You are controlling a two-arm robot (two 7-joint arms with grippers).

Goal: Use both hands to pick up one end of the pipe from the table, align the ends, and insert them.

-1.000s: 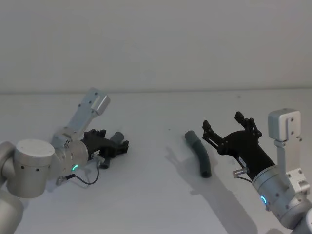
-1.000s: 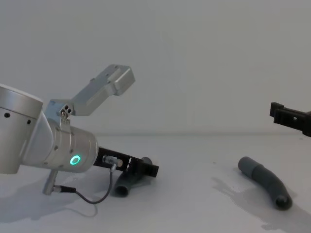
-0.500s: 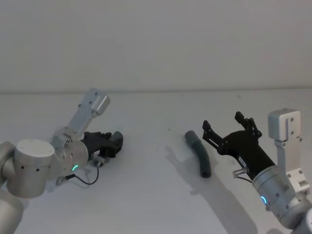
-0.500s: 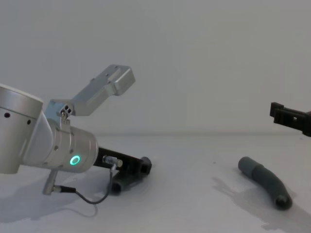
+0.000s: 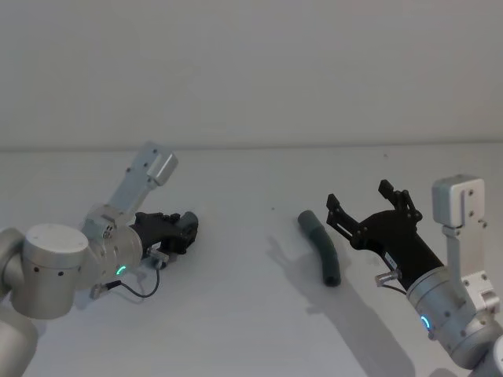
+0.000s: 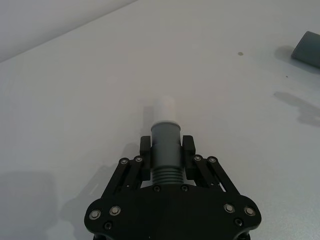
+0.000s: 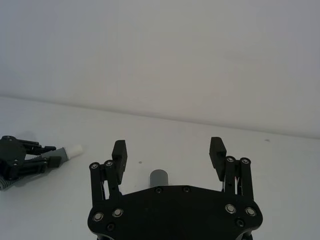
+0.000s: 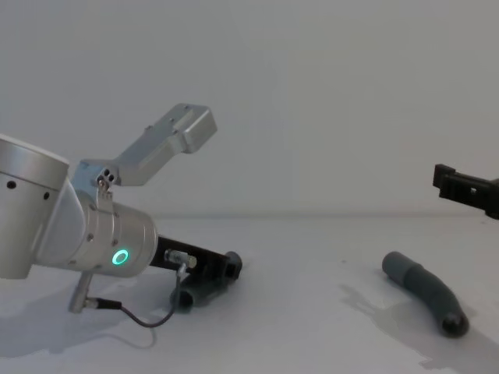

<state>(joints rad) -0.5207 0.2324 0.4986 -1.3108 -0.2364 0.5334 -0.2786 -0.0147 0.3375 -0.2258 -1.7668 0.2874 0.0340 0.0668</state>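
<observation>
Checking clearances first, I found the white table [image 5: 236, 314] bare between my two arms except for one pipe piece, with its far edge at the wall [image 5: 251, 71] well behind both grippers. Open surface separated the two pipe pieces, which lay well apart.

My left gripper [image 5: 187, 226] sat low over the table on my left side. Its jaws were pinching the tipped pipe piece [image 6: 165, 150] from either side of the grey body. The ribbed section sat back toward the palm, and the white tip [image 6: 163, 109] projected clear beyond the fingers. I could not tell whether that piece was touching the surface.

My right gripper [image 5: 358, 195] was raised above the table on my right, its jaws spread wide and holding nothing. The second pipe piece [image 5: 321, 247] lay flat on the table, just to the left of those fingertips. In the right wrist view, one grey end of it [image 7: 159, 177] showed between the spread fingers, apart from both.
</observation>
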